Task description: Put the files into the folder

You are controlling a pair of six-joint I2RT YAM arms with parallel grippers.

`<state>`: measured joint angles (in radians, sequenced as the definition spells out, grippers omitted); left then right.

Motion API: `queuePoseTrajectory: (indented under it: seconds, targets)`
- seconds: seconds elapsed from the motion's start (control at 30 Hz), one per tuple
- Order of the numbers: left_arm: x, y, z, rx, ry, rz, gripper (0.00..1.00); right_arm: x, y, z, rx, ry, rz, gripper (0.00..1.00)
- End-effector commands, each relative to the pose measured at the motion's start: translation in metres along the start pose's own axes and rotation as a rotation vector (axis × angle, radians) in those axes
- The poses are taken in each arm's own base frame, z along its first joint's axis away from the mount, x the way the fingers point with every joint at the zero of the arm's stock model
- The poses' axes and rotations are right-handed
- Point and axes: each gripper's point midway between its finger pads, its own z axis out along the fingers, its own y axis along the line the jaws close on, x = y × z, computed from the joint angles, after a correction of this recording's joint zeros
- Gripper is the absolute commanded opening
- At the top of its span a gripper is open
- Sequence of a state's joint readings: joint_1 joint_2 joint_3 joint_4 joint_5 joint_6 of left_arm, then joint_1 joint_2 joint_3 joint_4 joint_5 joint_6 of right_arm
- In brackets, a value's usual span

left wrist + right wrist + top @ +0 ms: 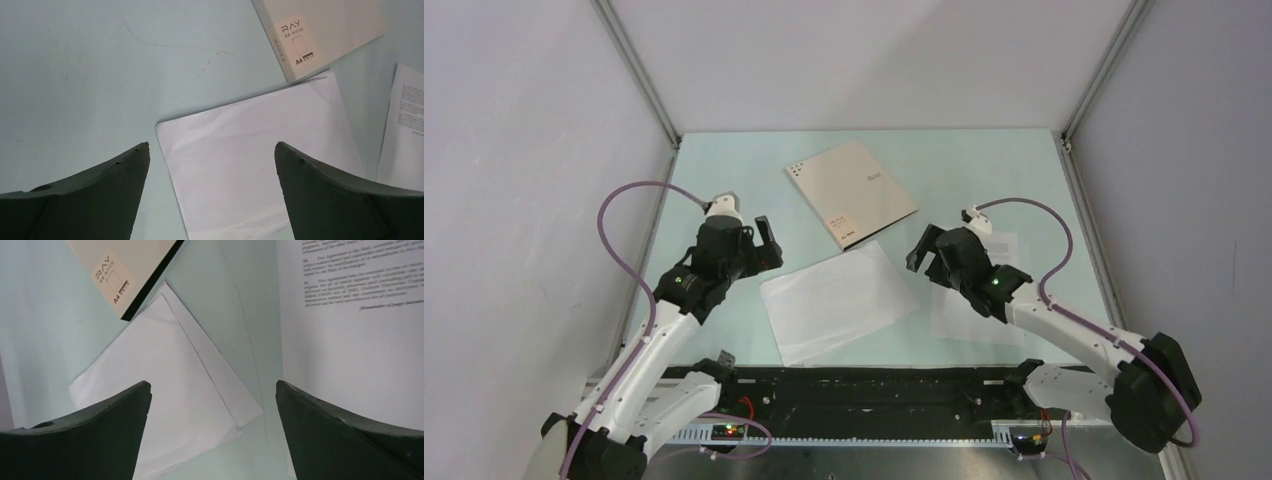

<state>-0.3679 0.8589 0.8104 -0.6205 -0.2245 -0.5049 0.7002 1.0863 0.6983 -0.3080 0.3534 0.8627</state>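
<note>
The cream folder (851, 189) lies closed on the table's far middle, with a dot pattern at its far left corner and a small label near its near corner. It shows in the left wrist view (320, 32) and the right wrist view (120, 267) too. A plain white sheet (836, 300) lies in the middle, its far corner by the folder's near corner. It also shows in the wrist views (260, 150) (165, 390). A printed sheet (969, 315) lies at the right, partly under my right arm (350, 340). My left gripper (769, 243) and right gripper (924, 258) hover open and empty.
The pale green table (724, 170) is walled by white panels with aluminium posts (639, 75) at the back corners. A black rail (874, 395) with the arm bases runs along the near edge.
</note>
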Motion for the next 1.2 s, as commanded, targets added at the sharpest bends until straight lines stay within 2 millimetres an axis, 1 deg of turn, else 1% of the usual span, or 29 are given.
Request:
queuePoseTrajectory:
  seconds: [0.0, 0.13, 0.23, 0.27, 0.3, 0.33, 0.37, 0.4, 0.43, 0.47, 0.5, 0.53, 0.57, 0.6, 0.63, 0.67, 0.7, 0.73, 0.77, 0.8, 0.83, 0.87, 0.93, 0.97, 1.0, 1.03, 1.07, 1.1, 1.17]
  targets:
    - [-0.017, -0.004, -0.008, 0.014, -0.031, 0.036, 1.00, -0.021, 0.040, 0.011, -0.113, -0.015, 0.102, 1.00]
    - [-0.012, -0.010, -0.009, 0.049, -0.007, 0.037, 1.00, -0.018, 0.047, 0.022, -0.138, 0.025, 0.142, 0.99]
    - [-0.009, -0.011, -0.009, 0.057, 0.003, 0.033, 1.00, -0.020, 0.056, 0.030, -0.177, 0.043, 0.191, 1.00]
    - [-0.009, -0.012, -0.009, 0.061, 0.002, 0.032, 1.00, -0.018, 0.058, 0.034, -0.188, 0.065, 0.207, 1.00]
    - [-0.008, -0.012, -0.009, 0.066, 0.005, 0.031, 1.00, -0.022, 0.062, 0.037, -0.208, 0.057, 0.223, 0.99]
    - [-0.007, -0.014, -0.009, 0.074, 0.010, 0.030, 1.00, -0.021, 0.065, 0.042, -0.222, 0.071, 0.245, 0.99]
    - [-0.007, -0.014, -0.010, 0.078, 0.010, 0.028, 1.00, -0.025, 0.069, 0.049, -0.240, 0.064, 0.276, 0.99]
    - [-0.007, -0.016, -0.010, 0.085, 0.012, 0.026, 1.00, -0.029, 0.079, 0.050, -0.290, 0.064, 0.294, 0.99]
    - [-0.007, -0.016, -0.011, 0.090, 0.012, 0.025, 1.00, -0.031, 0.078, 0.059, -0.282, 0.070, 0.326, 0.99]
    - [-0.008, -0.018, -0.012, 0.096, 0.013, 0.023, 1.00, -0.033, 0.086, 0.061, -0.321, 0.082, 0.340, 0.99]
    - [-0.008, -0.019, -0.012, 0.101, 0.011, 0.021, 1.00, -0.034, 0.085, 0.070, -0.314, 0.093, 0.371, 0.99]
    - [-0.008, -0.019, -0.013, 0.106, 0.012, 0.020, 1.00, -0.037, 0.092, 0.073, -0.347, 0.097, 0.386, 0.99]
    - [-0.010, -0.020, -0.013, 0.109, 0.010, 0.019, 1.00, -0.037, 0.090, 0.084, -0.339, 0.107, 0.412, 0.98]
    - [-0.010, -0.020, -0.014, 0.112, 0.009, 0.018, 1.00, -0.040, 0.096, 0.086, -0.368, 0.108, 0.425, 0.97]
    - [-0.011, -0.020, -0.014, 0.111, 0.008, 0.018, 1.00, -0.039, 0.095, 0.096, -0.356, 0.119, 0.455, 0.97]
    - [-0.011, -0.020, -0.015, 0.115, 0.008, 0.019, 1.00, -0.040, 0.099, 0.099, -0.374, 0.119, 0.470, 0.96]
    - [-0.012, -0.021, -0.015, 0.116, 0.007, 0.018, 1.00, -0.035, 0.098, 0.109, -0.368, 0.141, 0.498, 0.96]
    - [-0.012, -0.021, -0.015, 0.119, 0.010, 0.018, 1.00, -0.038, 0.103, 0.112, -0.391, 0.137, 0.513, 0.95]
    - [-0.013, -0.022, -0.015, 0.122, 0.009, 0.016, 1.00, -0.031, 0.103, 0.121, -0.383, 0.167, 0.542, 0.94]
    - [-0.013, -0.022, -0.015, 0.123, 0.011, 0.015, 1.00, -0.030, 0.106, 0.125, -0.398, 0.173, 0.554, 0.93]
    - [-0.012, -0.022, -0.015, 0.124, 0.012, 0.012, 1.00, -0.022, 0.107, 0.133, -0.391, 0.205, 0.580, 0.93]
    - [-0.012, -0.022, -0.015, 0.124, 0.013, 0.010, 1.00, -0.020, 0.112, 0.136, -0.410, 0.209, 0.589, 0.91]
    - [-0.012, -0.022, -0.015, 0.126, 0.013, 0.005, 1.00, -0.007, 0.111, 0.150, -0.397, 0.235, 0.615, 0.91]
    - [-0.012, -0.022, -0.015, 0.129, 0.016, 0.006, 1.00, -0.008, 0.115, 0.152, -0.412, 0.231, 0.628, 0.91]
    - [-0.012, -0.022, -0.016, 0.130, 0.016, 0.005, 1.00, -0.001, 0.114, 0.159, -0.402, 0.243, 0.639, 0.91]
    - [-0.012, -0.022, -0.016, 0.130, 0.017, 0.008, 1.00, -0.002, 0.118, 0.160, -0.420, 0.235, 0.645, 0.91]
    - [-0.012, -0.022, -0.016, 0.133, 0.016, 0.009, 1.00, 0.003, 0.117, 0.165, -0.414, 0.246, 0.657, 0.91]
    - [-0.012, -0.022, -0.016, 0.131, 0.016, 0.010, 1.00, 0.003, 0.120, 0.166, -0.430, 0.242, 0.663, 0.90]
    - [-0.011, -0.021, -0.016, 0.130, 0.017, 0.011, 1.00, 0.007, 0.121, 0.172, -0.433, 0.249, 0.678, 0.90]
